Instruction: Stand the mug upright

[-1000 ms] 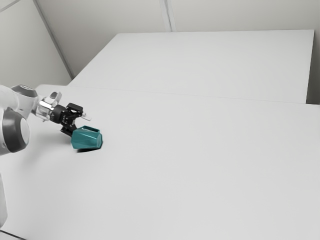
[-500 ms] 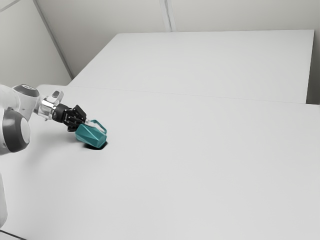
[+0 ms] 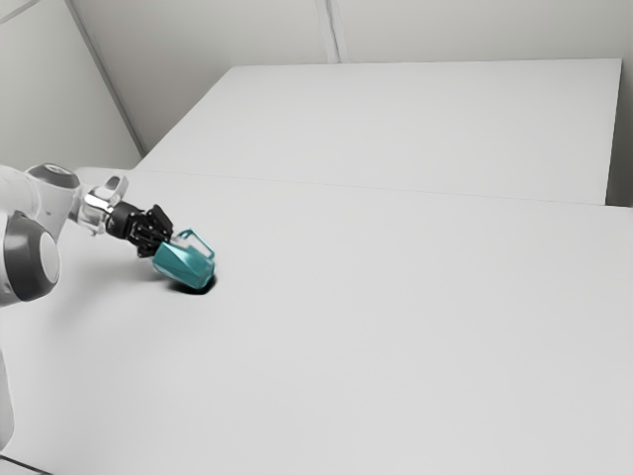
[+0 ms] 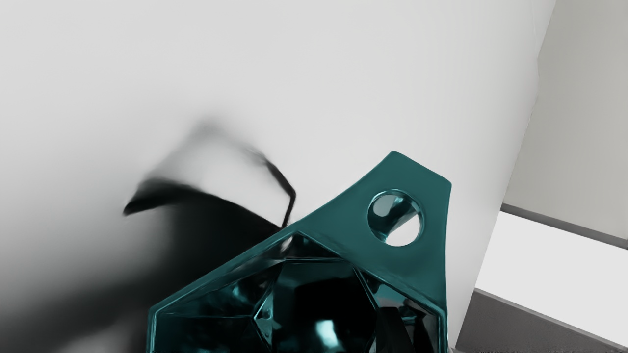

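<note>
At the left edge of the exterior view, a white and grey robot arm (image 3: 32,259) reaches in over a white table (image 3: 396,327). Next, left of centre, comes its black gripper (image 3: 164,243), up against the mouth end of a teal, faceted mug (image 3: 185,266); whether the gripper is open or closed on it, I cannot tell. The mug leans, base toward the lower right, its angular handle (image 3: 202,241) upward, with a dark shadow (image 3: 202,290) beneath. In the wrist view, the mug's open mouth faces the gripper, and the handle has a round hole.
</note>
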